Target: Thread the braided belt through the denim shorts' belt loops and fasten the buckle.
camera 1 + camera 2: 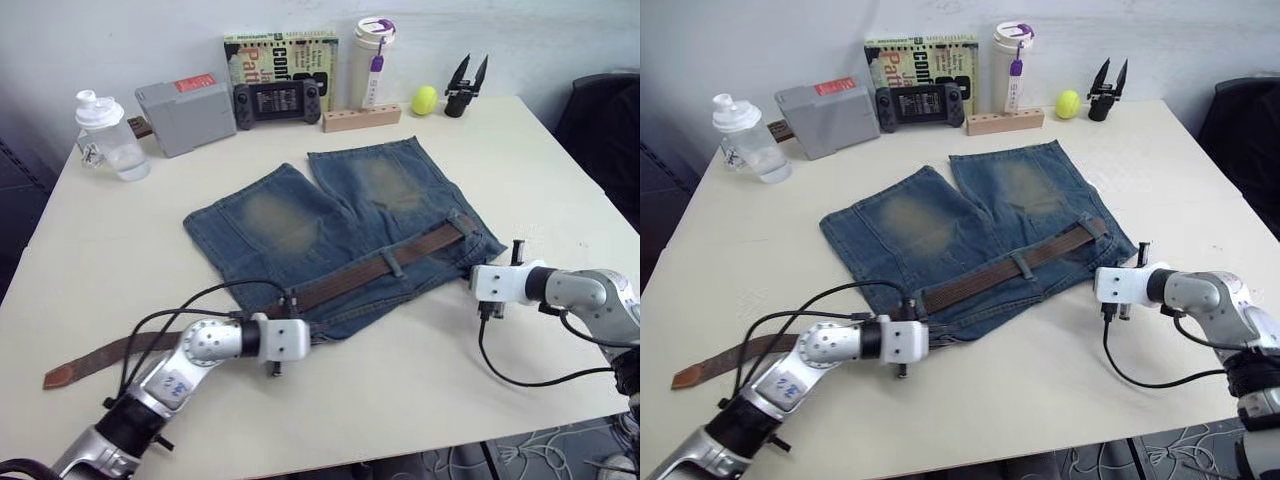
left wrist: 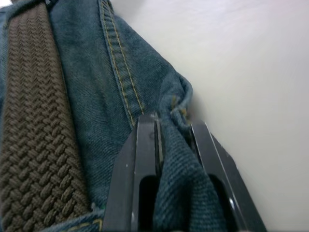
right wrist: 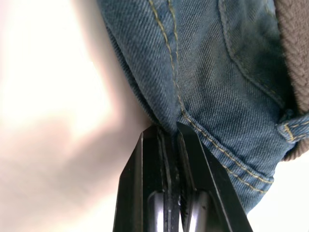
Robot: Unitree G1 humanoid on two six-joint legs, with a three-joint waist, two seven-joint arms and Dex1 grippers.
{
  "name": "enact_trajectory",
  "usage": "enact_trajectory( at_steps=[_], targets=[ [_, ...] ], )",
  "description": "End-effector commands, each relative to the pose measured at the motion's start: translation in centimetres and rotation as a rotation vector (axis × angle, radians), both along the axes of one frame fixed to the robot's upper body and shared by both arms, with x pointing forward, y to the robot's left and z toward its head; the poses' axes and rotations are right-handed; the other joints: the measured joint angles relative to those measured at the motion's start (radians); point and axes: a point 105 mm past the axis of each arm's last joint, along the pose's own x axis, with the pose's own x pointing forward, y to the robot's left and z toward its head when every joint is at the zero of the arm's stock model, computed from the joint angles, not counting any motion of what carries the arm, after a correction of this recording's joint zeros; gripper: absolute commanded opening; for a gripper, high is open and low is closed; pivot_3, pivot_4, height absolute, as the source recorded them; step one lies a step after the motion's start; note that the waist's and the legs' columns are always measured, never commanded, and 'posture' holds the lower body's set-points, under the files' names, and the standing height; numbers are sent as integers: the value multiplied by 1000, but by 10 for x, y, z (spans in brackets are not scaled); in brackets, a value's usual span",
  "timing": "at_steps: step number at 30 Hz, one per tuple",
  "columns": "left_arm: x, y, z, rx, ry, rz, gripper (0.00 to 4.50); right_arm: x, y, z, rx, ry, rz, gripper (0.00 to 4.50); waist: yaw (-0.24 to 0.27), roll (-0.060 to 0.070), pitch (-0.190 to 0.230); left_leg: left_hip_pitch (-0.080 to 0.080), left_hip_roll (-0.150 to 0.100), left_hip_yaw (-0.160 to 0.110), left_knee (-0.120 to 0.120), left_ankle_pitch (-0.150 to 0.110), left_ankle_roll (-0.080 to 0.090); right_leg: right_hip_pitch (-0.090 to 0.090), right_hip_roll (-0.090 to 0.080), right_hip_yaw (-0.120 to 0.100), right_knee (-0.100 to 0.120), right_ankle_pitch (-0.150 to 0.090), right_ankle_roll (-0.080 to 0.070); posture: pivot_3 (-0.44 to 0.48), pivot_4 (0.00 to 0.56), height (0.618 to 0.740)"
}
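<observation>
The denim shorts [image 1: 330,215] lie flat on the table with the waistband towards me. The braided belt [image 1: 370,272] runs along the waistband under a middle belt loop [image 1: 395,262] and reaches another loop [image 1: 462,225] at the right corner. Its long free part trails left across the table to a reddish-tan tip [image 1: 60,376]. I cannot make out the buckle. My left gripper [image 2: 174,123] is shut on a fold of denim at the waistband's left corner [image 1: 318,333]. My right gripper [image 3: 166,128] is shut on the stitched denim edge at the right corner [image 1: 472,272].
Along the table's far edge stand a clear bottle [image 1: 110,135], a grey box [image 1: 185,112], a game controller [image 1: 277,102], a book [image 1: 280,55], a white tumbler [image 1: 373,60], a wooden block [image 1: 360,118], a yellow-green ball [image 1: 424,99] and a black two-pronged tool [image 1: 466,85].
</observation>
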Motion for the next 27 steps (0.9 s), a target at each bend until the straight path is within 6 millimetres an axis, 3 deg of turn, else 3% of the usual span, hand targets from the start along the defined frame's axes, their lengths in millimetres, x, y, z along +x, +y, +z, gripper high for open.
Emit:
enact_trajectory(
  at_steps=[1, 4, 7, 10, 13, 16, 21, 24, 26, 27],
  targets=[
    [1, 83, -42, 220, 117, 118, 91, -34, 44, -7, 116, 168, 106, 0, 1, 1, -1, 1, 0, 0, 0, -1, -1, 0, 0, 0, 2, -1, -2, 0, 150, 722],
    [30, 116, -40, 238, 71, 240, 91, -32, 69, -1, 179, 156, 76, 0, 1, 9, -6, 6, 4, 1, 0, -2, -4, 1, 1, -2, 6, -4, -7, 0, 150, 722],
    [56, 138, -35, 263, 15, 327, 91, -22, 79, -4, 163, 131, 21, 0, 5, 11, -7, 14, 2, 3, -1, -2, -4, 4, -1, -2, 6, -5, -8, 0, 150, 722],
    [62, 153, -35, 301, 10, 338, 91, -16, 90, -8, 148, 117, 13, 0, 5, 18, -12, 16, 1, 3, -1, -1, -4, 4, -4, -2, 10, -5, -9, 0, 150, 722],
    [55, 172, -39, 387, 14, 312, 91, -10, 99, -7, 153, 94, 11, 0, 0, 19, -13, 16, 0, 4, -1, -1, -5, 0, -3, -1, 17, -6, -11, 0, 150, 722],
    [51, 183, -38, 402, 8, 317, 91, -5, 89, -12, 92, 76, -5, 0, -6, 19, -13, 15, 1, 6, -1, 0, -5, 0, -2, -1, 19, -6, -11, 0, 150, 722],
    [44, 180, -40, 389, -11, 282, 91, -1, 80, -15, 62, 71, -17, 0, -17, 19, -13, 16, 2, 6, -2, 0, -5, 0, -1, -1, 19, -7, -11, 0, 150, 722],
    [45, 156, -29, 214, -67, 263, 91, -2, 88, -15, 134, 110, -10, 0, -26, 20, -13, 16, 1, 6, -3, 0, -5, -1, -2, -1, 19, -7, -11, 0, 150, 722],
    [42, 145, -22, 131, -77, 251, 1099, -3, 91, -14, 164, 130, -12, 0, -29, 20, -13, 16, 2, 8, -5, 0, -5, -4, -2, 0, 19, -7, -11, 0, 150, 722],
    [40, 141, -20, 106, -75, 243, 1532, -1, 89, -11, 168, 113, -20, 581, -28, 18, -12, 16, 2, 9, -5, 0, -5, -8, -2, 0, 19, -7, -11, 0, 150, 722]
  ],
)
